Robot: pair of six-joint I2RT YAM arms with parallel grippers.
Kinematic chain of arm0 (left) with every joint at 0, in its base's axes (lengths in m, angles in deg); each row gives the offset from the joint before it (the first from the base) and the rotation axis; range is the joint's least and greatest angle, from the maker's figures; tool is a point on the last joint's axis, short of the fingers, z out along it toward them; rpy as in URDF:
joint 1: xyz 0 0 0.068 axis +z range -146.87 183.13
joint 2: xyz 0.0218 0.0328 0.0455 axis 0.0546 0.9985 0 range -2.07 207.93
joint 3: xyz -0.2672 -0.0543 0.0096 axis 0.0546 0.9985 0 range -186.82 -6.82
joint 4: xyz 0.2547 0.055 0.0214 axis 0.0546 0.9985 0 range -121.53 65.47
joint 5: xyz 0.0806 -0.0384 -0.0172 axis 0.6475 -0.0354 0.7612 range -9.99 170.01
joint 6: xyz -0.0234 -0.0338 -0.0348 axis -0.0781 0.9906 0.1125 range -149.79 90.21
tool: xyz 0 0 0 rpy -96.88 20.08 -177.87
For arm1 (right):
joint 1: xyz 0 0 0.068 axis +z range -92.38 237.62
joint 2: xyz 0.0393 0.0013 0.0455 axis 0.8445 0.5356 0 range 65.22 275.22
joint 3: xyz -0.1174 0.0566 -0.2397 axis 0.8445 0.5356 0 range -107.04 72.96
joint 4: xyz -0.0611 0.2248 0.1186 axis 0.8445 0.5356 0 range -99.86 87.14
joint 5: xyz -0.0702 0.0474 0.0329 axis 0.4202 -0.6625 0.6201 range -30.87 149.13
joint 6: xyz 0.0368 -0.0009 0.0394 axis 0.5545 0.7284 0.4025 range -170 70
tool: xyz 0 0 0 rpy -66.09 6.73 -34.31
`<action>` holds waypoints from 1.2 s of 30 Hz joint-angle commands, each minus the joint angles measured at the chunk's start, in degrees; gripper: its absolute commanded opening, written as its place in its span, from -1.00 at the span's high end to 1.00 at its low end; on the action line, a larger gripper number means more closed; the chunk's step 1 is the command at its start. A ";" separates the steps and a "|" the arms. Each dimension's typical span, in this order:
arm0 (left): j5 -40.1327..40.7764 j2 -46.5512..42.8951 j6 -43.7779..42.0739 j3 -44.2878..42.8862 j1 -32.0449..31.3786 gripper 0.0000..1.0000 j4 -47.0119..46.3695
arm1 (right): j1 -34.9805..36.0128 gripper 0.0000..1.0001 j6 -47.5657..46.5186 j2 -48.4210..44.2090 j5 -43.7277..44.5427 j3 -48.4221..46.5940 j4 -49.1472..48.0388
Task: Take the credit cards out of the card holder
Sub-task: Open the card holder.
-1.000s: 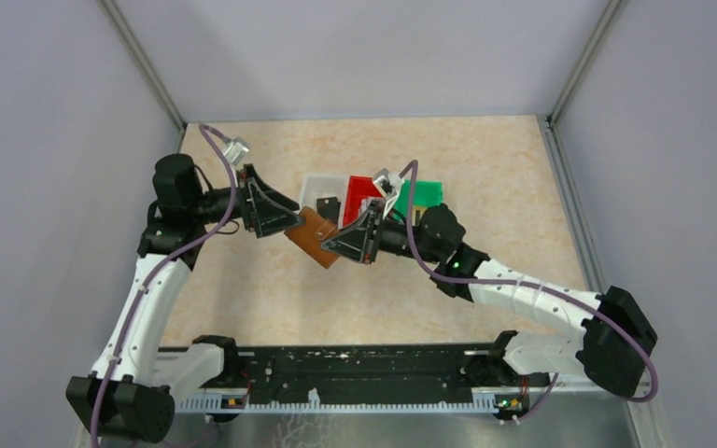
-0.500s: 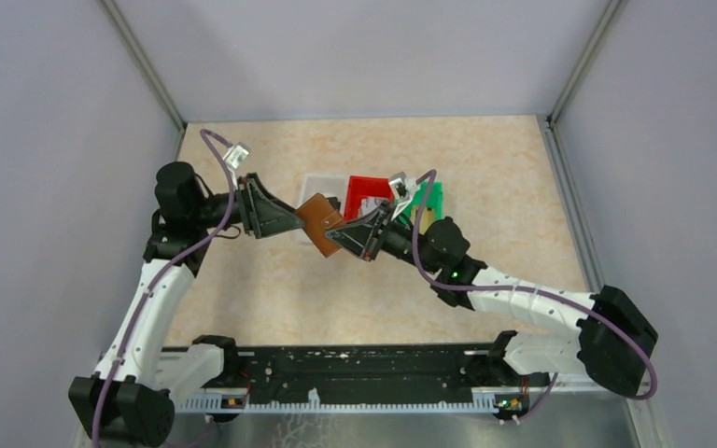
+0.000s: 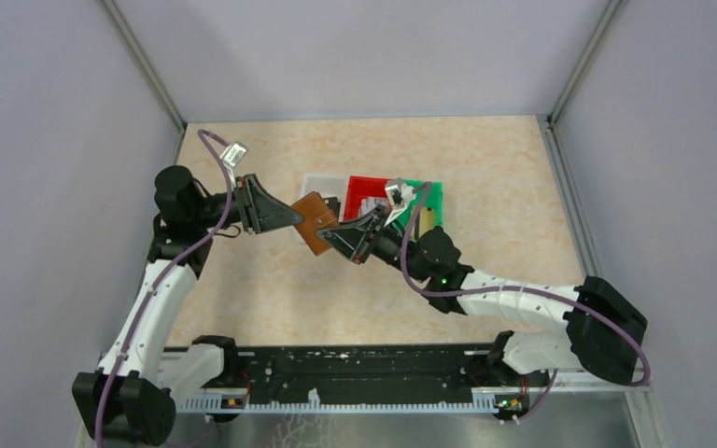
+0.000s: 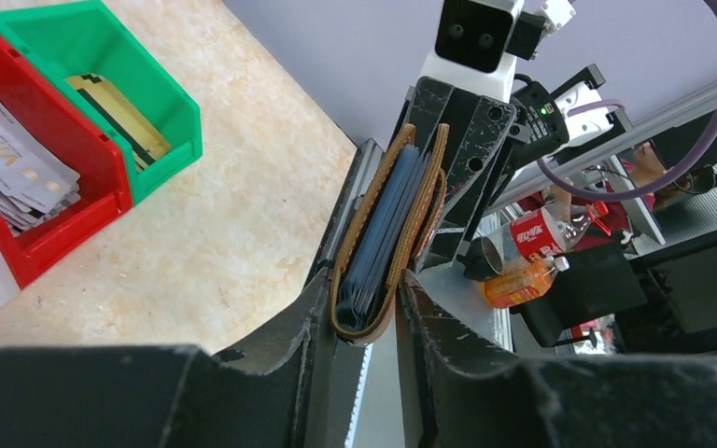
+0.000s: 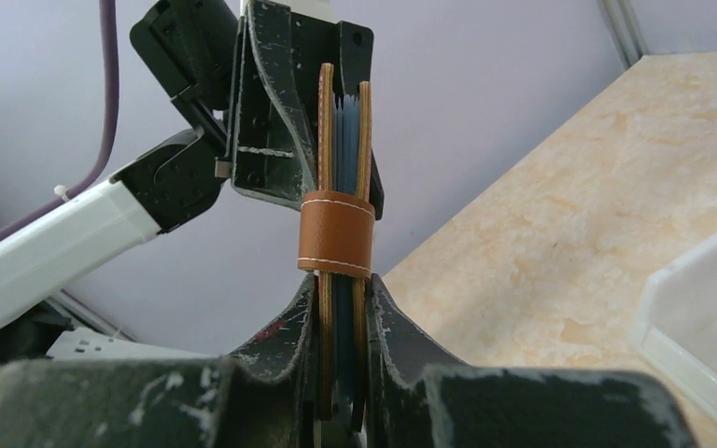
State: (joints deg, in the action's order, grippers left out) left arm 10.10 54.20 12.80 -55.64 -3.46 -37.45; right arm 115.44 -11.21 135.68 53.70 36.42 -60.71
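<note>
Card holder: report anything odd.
The card holder is pinched at opposite edges by the left end effector and right end effector above the table, folded shut, tab across both covers, so nothing could slide out.

Holder (image 3: 315, 222): brown leather-look wallet, folded shut, tab strapped across both covers, bluish sleeves showing between them. It is held on edge, off the table, pinched at opposite ends by my left tool (image 4: 366, 297) and my right tool (image 5: 341, 297).
Silver cards (image 4: 14, 163): loose stack, flat in the red bin (image 4: 84, 217).
Gold cards (image 4: 121, 117): flat in the green bin (image 4: 182, 131).
</note>
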 commanded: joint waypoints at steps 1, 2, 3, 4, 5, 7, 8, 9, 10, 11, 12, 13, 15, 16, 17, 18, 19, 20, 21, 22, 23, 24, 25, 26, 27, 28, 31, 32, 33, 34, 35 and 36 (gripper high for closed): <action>-0.48 0.20 1.46 -1.00 -0.27 0.39 -3.64 | 3.04 1.00 -3.44 0.95 3.67 -2.31 -1.09; -0.24 0.21 0.99 -1.04 -0.27 0.46 -3.18 | 3.33 1.00 -3.72 0.85 4.67 -2.07 -0.75; 0.18 0.19 0.12 -1.06 -0.27 0.55 -2.12 | 3.48 0.95 -4.05 0.75 5.18 -1.98 -0.37; 0.77 0.20 -1.33 -1.17 -0.27 0.67 -0.73 | 3.55 0.79 -4.34 0.66 6.43 -2.07 0.78; 1.51 0.21 -3.25 -1.31 -0.27 0.78 1.22 | 3.53 0.57 -4.57 0.39 7.81 -2.50 3.01; 4.06 0.54 -8.90 -2.43 -0.27 0.97 6.64 | 3.56 0.10 -6.47 -0.78 10.65 -4.52 10.30; 5.80 0.94 -13.42 -3.65 -0.27 1.00 11.47 | 3.60 -0.07 -7.45 -1.57 13.28 -5.69 14.78; 7.81 1.27 -18.64 -5.06 -0.27 1.00 15.31 | 3.53 -0.20 -8.38 -2.41 15.82 -7.03 20.09; 10.76 1.59 -24.69 -6.15 -0.27 1.00 18.68 | 3.57 -0.29 -9.34 -3.18 20.11 -9.23 25.47; 12.41 1.77 -28.19 -7.10 -0.27 1.00 21.12 | 3.59 -0.33 -9.69 -3.82 22.20 -10.65 30.34; 15.38 1.81 -31.33 -7.50 -0.27 1.00 22.82 | 3.58 -0.38 -10.30 -4.33 24.70 -11.85 34.24; 16.94 1.67 -33.48 -7.55 -0.27 1.00 24.05 | 3.63 -0.39 -10.40 -4.58 26.23 -12.69 36.77; 19.29 1.29 -35.87 -6.60 -0.27 1.00 24.85 | 3.93 -0.39 -10.21 -4.28 28.30 -14.71 41.33; 20.15 1.17 -36.85 -6.08 -0.27 1.00 24.96 | 4.37 -0.39 -9.88 -3.55 29.71 -16.26 43.59; 20.93 0.90 -37.84 -5.52 -0.33 1.00 25.09 | 4.85 -0.39 -9.49 -2.59 31.01 -18.22 46.36; 21.71 0.53 -38.91 -5.05 -0.35 1.00 25.23 | 5.56 -0.39 -8.73 -1.47 32.28 -20.14 48.66; 22.54 0.16 -40.05 -4.64 -0.43 1.00 25.26 | 6.19 -0.39 -8.27 -0.34 32.66 -21.99 50.36; 22.87 -0.22 -41.38 -4.28 -0.44 1.00 25.29 | 6.74 -0.39 -7.92 0.71 32.49 -23.34 50.71; 22.95 -0.63 -42.72 -4.07 -0.51 1.00 25.47 | 7.23 -0.39 -7.66 1.99 32.30 -24.72 52.01; 23.01 -0.93 -44.29 -3.87 -0.59 1.00 25.63 | 7.67 -0.38 -7.20 3.16 32.09 -26.30 53.16; 23.19 -1.26 -45.06 -3.76 -0.66 1.00 25.68 | 7.81 -0.37 -6.69 4.41 31.65 -27.82 54.32; 23.04 -1.54 -45.73 -3.62 -0.77 1.00 25.76 | 8.02 -0.34 -6.07 5.62 31.30 -29.55 55.54; 22.52 -2.20 -46.90 -3.48 -0.88 1.00 25.86 | 8.09 -0.28 -4.03 8.18 30.85 -32.79 58.28; 22.35 -2.38 -47.18 -3.40 -0.88 1.00 25.86 | 8.11 -0.25 -3.14 9.08 30.67 -33.95 59.13; 22.28 -2.46 -47.49 -3.33 -0.90 1.00 25.86 | 8.14 -0.22 -2.49 9.88 30.35 -35.04 59.47; 22.23 -2.62 -47.55 -3.26 -0.96 1.00 25.86 | 8.10 -0.21 -1.96 10.48 29.67 -35.54 59.52; 21.67 -2.76 -47.95 -3.14 -0.97 1.00 26.04 | 8.12 -0.18 -0.77 11.95 28.23 -36.71 58.66; 21.57 -2.84 -47.87 -3.05 -0.97 1.00 26.04 | 8.10 -0.17 -0.66 12.42 27.94 -37.09 58.37; 21.34 -2.93 -47.86 -2.96 -0.97 1.00 26.04 | 8.11 -0.16 -0.55 12.95 27.84 -37.57 58.53; 21.10 -3.05 -47.66 -2.87 -0.97 1.00 26.04 | 8.10 -0.16 -0.49 13.58 28.03 -38.23 58.83; 20.68 -3.16 -47.61 -2.86 -0.97 1.00 26.08 | 8.10 -0.15 -0.32 14.13 28.39 -38.72 59.12; 20.30 -3.29 -47.46 -2.86 -0.98 1.00 26.09 | 8.11 -0.14 -0.29 14.48 28.68 -39.04 59.07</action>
State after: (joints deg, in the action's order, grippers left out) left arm 32.44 52.14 -33.56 -59.11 -4.22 -10.93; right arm 123.09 -12.96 149.01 82.14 1.87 -1.43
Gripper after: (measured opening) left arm 0.057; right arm 0.579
